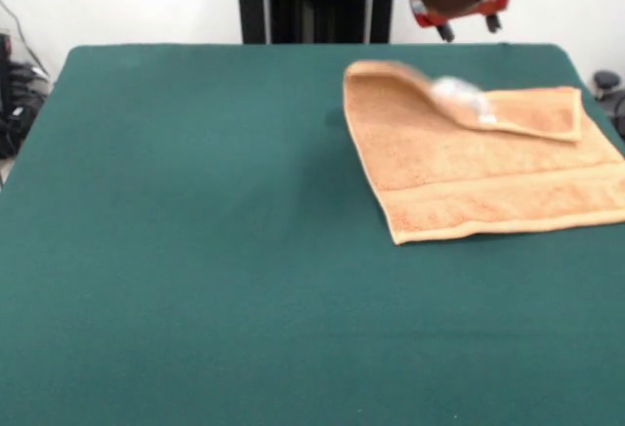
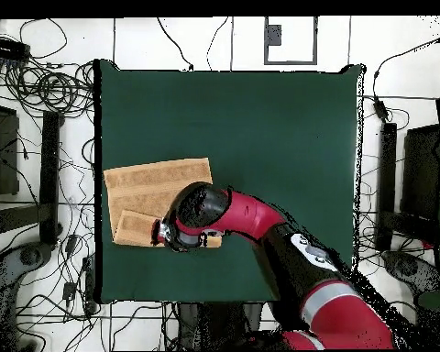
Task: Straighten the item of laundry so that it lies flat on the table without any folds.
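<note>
The item of laundry [image 1: 488,167] is a tan-orange towel lying near the right side of the table [image 1: 195,250]. Its far edge is folded over toward the front as a long flap [image 1: 527,113], and a woven band runs along the near hem. A blurred grey shape sits on the flap's middle part; my gripper hangs above, not touching the cloth. From overhead, the red and black arm [image 2: 251,215] covers the towel's [image 2: 155,183] lower right corner. The folded strip [image 2: 132,227] shows just left of the wrist.
The green table [image 2: 260,137] stretches far beyond the towel on three sides. The towel lies close to the table's edge [image 2: 97,202]. Cables and stands surround the table on the floor [image 2: 40,92].
</note>
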### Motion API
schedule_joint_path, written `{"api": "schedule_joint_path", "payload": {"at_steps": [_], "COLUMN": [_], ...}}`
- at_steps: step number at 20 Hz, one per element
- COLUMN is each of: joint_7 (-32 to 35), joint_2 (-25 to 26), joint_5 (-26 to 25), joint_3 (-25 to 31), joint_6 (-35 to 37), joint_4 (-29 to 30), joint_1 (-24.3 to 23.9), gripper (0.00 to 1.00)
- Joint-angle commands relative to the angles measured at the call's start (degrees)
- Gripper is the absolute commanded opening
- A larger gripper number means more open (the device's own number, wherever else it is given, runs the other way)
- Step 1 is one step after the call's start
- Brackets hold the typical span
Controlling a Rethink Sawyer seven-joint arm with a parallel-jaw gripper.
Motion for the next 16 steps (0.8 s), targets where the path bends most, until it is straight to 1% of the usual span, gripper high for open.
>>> {"api": "schedule_joint_path", "payload": {"at_steps": [1,7,10,11,13,14,16], "joint_7": [14.7,13.4,12.0,8.8,6.5,6.1,8.4], "joint_2": [-1.7,-3.9,-3.2,0.6,3.0,4.1,3.8], "joint_5": [6.3,8.7,6.6,0.1,-4.5,-5.6,-9.7], "joint_3": [-1.9,-2.1,-3.4,-5.9,-7.7,-8.2,-11.1], "joint_6": [2.4,3.5,1.4,-4.6,-10.1,-12.6,-20.5], "joint_4": [3.3,6.2,4.4,-2.1,-6.7,-8.5,-10.3], "joint_1": [1.4,1.3,2.3,3.9,5.3,5.6,8.4], "gripper": [1.00,1.00,1.00,1.00,1.00,1.00,1.00]}}
